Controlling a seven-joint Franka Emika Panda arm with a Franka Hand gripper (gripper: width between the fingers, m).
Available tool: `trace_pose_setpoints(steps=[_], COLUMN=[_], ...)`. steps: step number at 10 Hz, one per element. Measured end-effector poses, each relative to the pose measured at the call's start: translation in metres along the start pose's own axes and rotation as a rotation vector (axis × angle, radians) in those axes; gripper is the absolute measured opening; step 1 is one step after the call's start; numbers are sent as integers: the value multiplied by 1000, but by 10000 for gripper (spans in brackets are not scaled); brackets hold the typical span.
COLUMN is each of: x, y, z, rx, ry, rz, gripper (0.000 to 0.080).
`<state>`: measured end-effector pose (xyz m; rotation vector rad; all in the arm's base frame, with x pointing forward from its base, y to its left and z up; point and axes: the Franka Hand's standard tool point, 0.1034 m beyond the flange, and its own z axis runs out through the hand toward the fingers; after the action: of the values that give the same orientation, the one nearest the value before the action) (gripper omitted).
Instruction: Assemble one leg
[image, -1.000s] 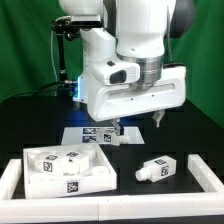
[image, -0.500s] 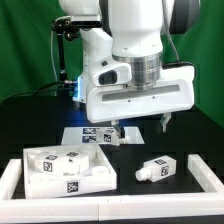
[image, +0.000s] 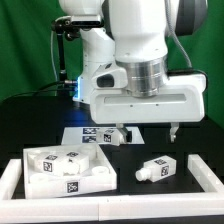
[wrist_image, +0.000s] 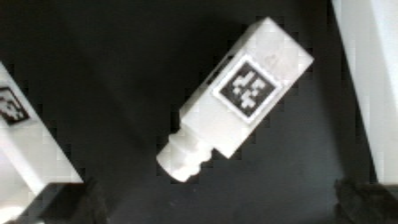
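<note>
One leg (image: 158, 167), a small stubby white block with a black-and-white tag, lies on the black table at the exterior view's right. In the wrist view the leg (wrist_image: 240, 95) lies diagonally, tag up, its narrow end nearest the jaws. My gripper (image: 148, 131) hangs open and empty above the leg and does not touch it. In the wrist view the gripper (wrist_image: 205, 205) shows only as dark fingers (wrist_image: 365, 200) at the picture's corners, with the leg between and beyond them.
The large white tagged panel (image: 90, 180) lies at the exterior view's left with other small white tagged parts (image: 57, 158) on it. The marker board (image: 90, 132) lies behind it. A white raised border (image: 208, 170) frames the table's front and sides.
The gripper has moved toward the exterior view's right and now stands over the lone leg. The leg and the panel have not moved.
</note>
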<state>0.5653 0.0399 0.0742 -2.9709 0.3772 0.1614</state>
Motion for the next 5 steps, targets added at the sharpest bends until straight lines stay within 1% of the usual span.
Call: trace_pose_setpoints(steps=[1,3,5], x=[0,1,0], y=[-3,-1,-2], z=[1,1,1], rx=[-1,-1,0], ry=[9,9,7], rz=[-77,-221,-222], gripper=[649,649,649])
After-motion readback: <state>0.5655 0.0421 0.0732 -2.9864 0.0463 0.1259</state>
